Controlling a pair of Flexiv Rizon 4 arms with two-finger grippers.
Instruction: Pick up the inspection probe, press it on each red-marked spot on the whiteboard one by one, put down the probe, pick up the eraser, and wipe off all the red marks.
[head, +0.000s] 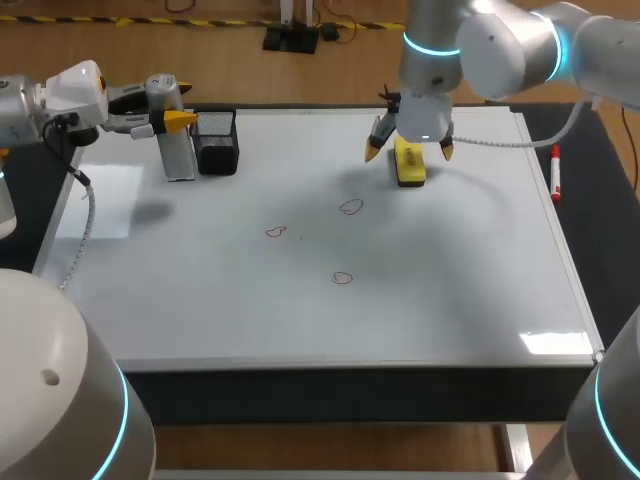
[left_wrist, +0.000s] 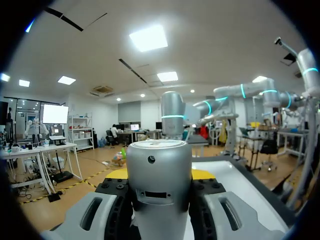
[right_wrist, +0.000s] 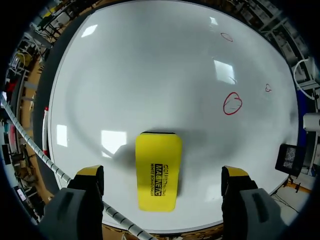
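Hovering over the eraser (head: 410, 163) in the upper middle of the head view, the right tool (head: 409, 150) has its fingers spread wide. One yellow tip sits on each side of the yellow block, and neither touches it. The right wrist view shows the relation that matters: the eraser lies flat on the board (head: 450, 300) between the fingers, its long axis pointing straight ahead of the tool, so its two long sides face the tips. I judge that a straight descent and a squeeze across the short width would take it, with no turn of the wrist. The right arm is far nearer to it than the left.

At the upper left, the left tool (head: 170, 118) is pinching the probe (head: 178, 150), which stands upright, apparently resting on the board, just beside the black mesh holder (head: 217, 142). The left wrist view shows its grey body held between the pads. The probe seems set down but not yet let go. Three red marks (head: 350, 207) lie unwiped mid-board, the nearest just below and left of the eraser.
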